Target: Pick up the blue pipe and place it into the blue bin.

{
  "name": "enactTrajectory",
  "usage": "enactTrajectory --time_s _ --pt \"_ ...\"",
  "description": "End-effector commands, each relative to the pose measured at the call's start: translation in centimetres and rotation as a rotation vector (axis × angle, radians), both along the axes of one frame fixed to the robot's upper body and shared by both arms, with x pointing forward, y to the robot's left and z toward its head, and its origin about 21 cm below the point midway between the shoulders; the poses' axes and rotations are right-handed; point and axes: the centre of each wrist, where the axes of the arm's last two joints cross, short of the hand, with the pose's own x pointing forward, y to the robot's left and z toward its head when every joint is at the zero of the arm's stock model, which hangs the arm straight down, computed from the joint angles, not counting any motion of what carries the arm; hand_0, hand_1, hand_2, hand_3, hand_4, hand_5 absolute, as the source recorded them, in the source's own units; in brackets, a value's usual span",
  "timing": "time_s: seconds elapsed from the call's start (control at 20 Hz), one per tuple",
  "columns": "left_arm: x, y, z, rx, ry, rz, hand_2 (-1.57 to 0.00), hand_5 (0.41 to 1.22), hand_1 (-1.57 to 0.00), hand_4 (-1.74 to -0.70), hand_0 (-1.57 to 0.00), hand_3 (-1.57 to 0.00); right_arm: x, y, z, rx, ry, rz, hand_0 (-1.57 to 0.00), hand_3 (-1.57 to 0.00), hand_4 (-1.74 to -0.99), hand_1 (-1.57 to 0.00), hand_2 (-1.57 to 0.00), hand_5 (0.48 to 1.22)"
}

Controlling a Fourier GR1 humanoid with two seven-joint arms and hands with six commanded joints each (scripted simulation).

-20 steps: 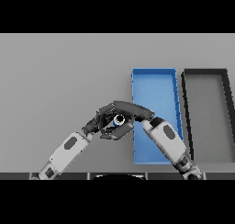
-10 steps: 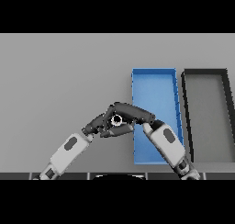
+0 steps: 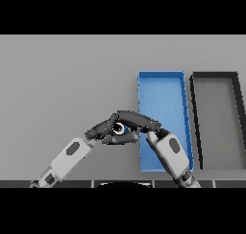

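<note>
The blue pipe (image 3: 121, 129) is small, and only its ringed end shows between my two hands, just left of the blue bin (image 3: 163, 91). My left hand (image 3: 102, 130) comes in from the lower left. Its fingers and thumb are curled round the pipe from the left and from below. My right hand (image 3: 139, 119) reaches in from the lower right across the middle of the bin's left side. Its fingers lie nearly straight over the top of the pipe. Most of the pipe's body is hidden by the hands.
A dark grey bin (image 3: 215, 118) stands right of the blue bin, their long sides close together. The right forearm (image 3: 169, 151) crosses the blue bin's near end. Bare grey table (image 3: 62, 79) spreads to the left and behind.
Both hands, with the pipe between them, have drifted slightly left and toward me. The grip looks the same.
</note>
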Motion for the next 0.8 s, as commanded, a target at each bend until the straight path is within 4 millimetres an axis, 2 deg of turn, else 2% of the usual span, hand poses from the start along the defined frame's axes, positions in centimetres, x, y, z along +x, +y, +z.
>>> enactTrajectory --time_s 0.0,0.15,0.3,0.45,0.6,0.75 --pt "0.1 0.2 0.0 0.015 -0.015 0.02 -0.27 1.042 -0.26 -0.99 -0.32 -0.11 0.0 -0.3 -0.2 0.031 0.001 0.002 -1.56 -1.56 -1.483 -1.56 -1.56 1.212" --pt "0.6 0.6 0.0 0.06 -0.009 0.062 -0.14 0.842 -0.13 -0.88 -0.16 -0.05 0.4 0.1 0.3 0.038 -0.005 -0.001 -1.57 -1.57 -1.484 -1.57 -1.57 1.216" --pt "0.5 0.4 -0.5 0.067 -0.014 0.082 -0.07 0.719 -0.07 -0.83 -0.08 -0.03 0.2 0.0 0.0 0.033 -0.007 -0.012 -1.57 -1.57 -1.485 -1.57 -1.57 1.219" --pt "0.7 0.8 -0.6 0.055 0.028 0.099 -0.04 0.636 -0.03 -0.84 -0.04 -0.01 0.1 0.0 0.1 0.069 -0.022 -0.006 -1.57 -1.57 -1.487 -1.57 -1.57 1.22" --pt "0.1 1.0 -0.7 0.099 0.1 0.141 -0.02 0.612 -0.02 -0.87 -0.02 -0.01 0.4 0.0 0.1 0.08 -0.011 -0.028 -1.57 -1.57 -1.491 -1.57 -1.57 1.22" --pt "0.0 0.8 -1.0 0.119 0.105 0.145 -0.01 0.572 -0.01 -0.88 -0.01 0.0 0.6 0.0 0.8 0.165 0.131 0.014 -1.57 -1.57 -1.492 -1.57 -1.57 1.221"
